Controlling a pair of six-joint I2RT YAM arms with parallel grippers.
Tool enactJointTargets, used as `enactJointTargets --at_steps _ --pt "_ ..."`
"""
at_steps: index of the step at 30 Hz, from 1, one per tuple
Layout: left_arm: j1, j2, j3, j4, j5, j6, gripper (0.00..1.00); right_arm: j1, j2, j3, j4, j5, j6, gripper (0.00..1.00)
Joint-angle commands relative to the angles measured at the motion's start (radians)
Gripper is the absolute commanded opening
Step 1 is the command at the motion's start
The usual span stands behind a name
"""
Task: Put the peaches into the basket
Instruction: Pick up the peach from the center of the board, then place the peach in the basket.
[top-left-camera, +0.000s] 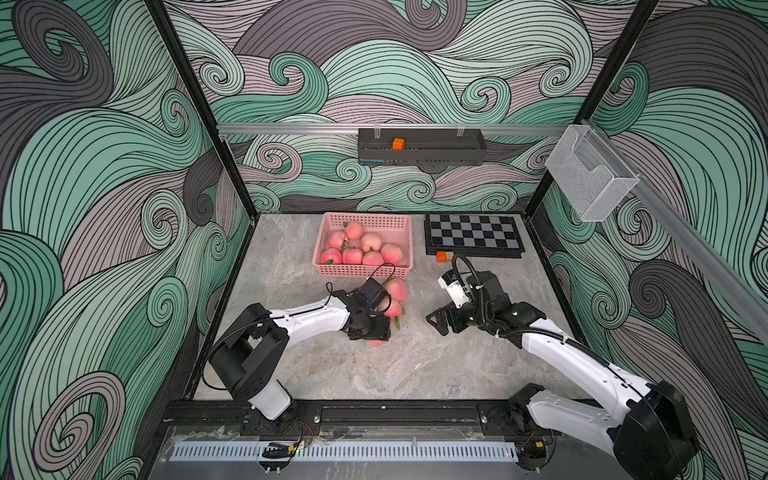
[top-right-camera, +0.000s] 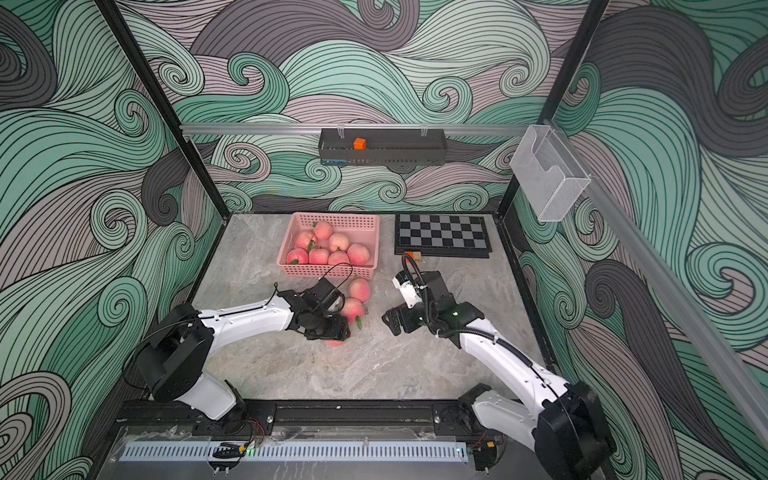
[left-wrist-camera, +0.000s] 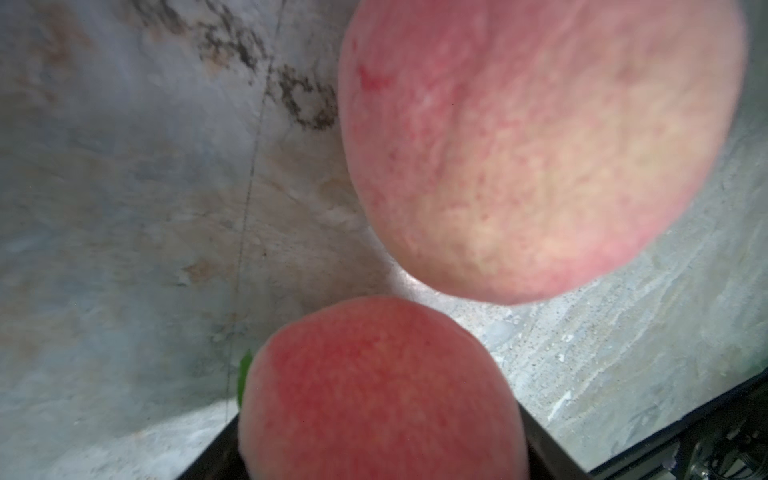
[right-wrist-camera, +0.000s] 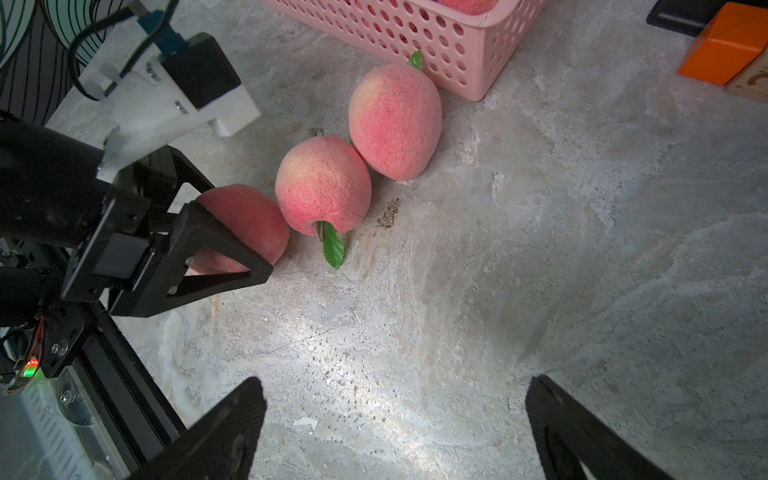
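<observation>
Right wrist view: your left gripper (top-left-camera: 370, 330) is clamped on the nearest peach (right-wrist-camera: 249, 216), down at the table (right-wrist-camera: 582, 249) short of the basket (right-wrist-camera: 415, 41). Lift it straight up first, as a second peach (right-wrist-camera: 323, 185) sits just beside it and a third peach (right-wrist-camera: 395, 120) lies by the basket's near wall. Your right gripper (right-wrist-camera: 397, 384) hangs open and empty, well clear of the path.

One pink-red peach (right-wrist-camera: 249, 212) sits clamped between the fingers (right-wrist-camera: 208, 237) of the left gripper (top-left-camera: 372, 334). A leafed peach (right-wrist-camera: 323, 183) touches it just past the fingertips; a third peach (right-wrist-camera: 395, 120) lies beyond, beside the pink basket (right-wrist-camera: 465, 85) holding seven more.
</observation>
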Motion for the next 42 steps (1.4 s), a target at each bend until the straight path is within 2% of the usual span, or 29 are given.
enactJointTargets --at_steps 1,8,13,24,30,34,42 --pt "-0.006 -0.059 0.081 -0.093 -0.057 0.039 0.57 -0.008 -0.009 0.002 0.015 -0.024 -0.011 0.99" --pt "0.007 -0.060 0.275 -0.247 -0.164 0.133 0.57 -0.017 -0.003 0.035 0.015 -0.032 -0.015 0.99" --pt "0.063 0.014 0.438 -0.259 -0.201 0.238 0.58 -0.026 0.016 0.066 0.015 -0.038 -0.021 0.99" --pt "0.228 0.375 0.924 -0.233 -0.147 0.367 0.58 -0.041 0.098 0.134 0.016 -0.046 -0.028 0.99" --pt "0.261 0.569 1.157 -0.175 -0.121 0.421 0.58 -0.042 0.141 0.164 0.022 -0.059 -0.022 0.99" --pt "0.273 0.702 1.334 -0.206 -0.108 0.438 0.58 -0.042 0.153 0.167 0.030 -0.068 -0.016 0.99" --pt "0.298 0.844 1.449 -0.135 -0.050 0.444 0.58 -0.041 0.162 0.163 0.042 -0.064 -0.014 0.99"
